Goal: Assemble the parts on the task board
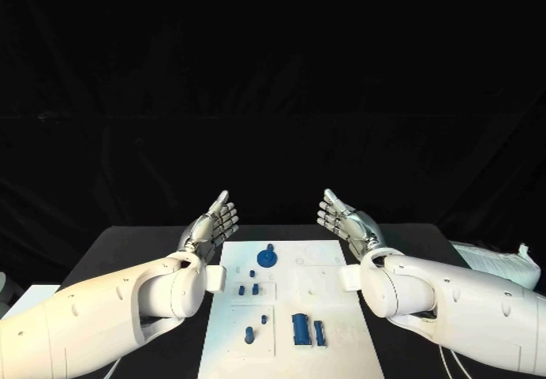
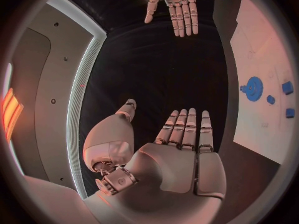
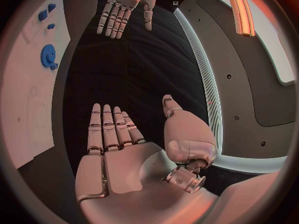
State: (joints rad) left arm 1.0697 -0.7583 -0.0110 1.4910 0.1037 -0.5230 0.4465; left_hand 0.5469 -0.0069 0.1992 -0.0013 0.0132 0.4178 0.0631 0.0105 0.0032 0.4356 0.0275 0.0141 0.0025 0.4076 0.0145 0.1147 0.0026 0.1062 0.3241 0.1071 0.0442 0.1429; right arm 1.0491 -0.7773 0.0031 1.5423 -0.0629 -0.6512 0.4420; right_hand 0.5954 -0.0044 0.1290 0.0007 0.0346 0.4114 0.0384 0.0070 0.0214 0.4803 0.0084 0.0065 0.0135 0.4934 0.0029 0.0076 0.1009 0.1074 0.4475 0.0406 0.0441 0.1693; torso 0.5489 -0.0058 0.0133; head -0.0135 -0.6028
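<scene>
Head view: left robot hand (image 1: 213,223) and right robot hand (image 1: 345,222) both flat, fingers extended, holding nothing, flanking the task board (image 1: 330,328) mid-tabletop (image 1: 136,241), toward its far edge. Blue parts (image 1: 301,328) on board.
Left wrist view: gear (image 2: 253,88) on board.
Right wrist view: same gear (image 3: 48,55).

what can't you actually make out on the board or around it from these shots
- Task board: in the head view both forearms cover its side edges, and the picture's bottom edge cuts off its near end.
- Small blue parts: too small in the head view to tell their shapes; the gear is clearer.
- White object at the table's right: partly behind the right arm, unidentifiable.
- Left hand and right hand: flat, holding nothing.
</scene>
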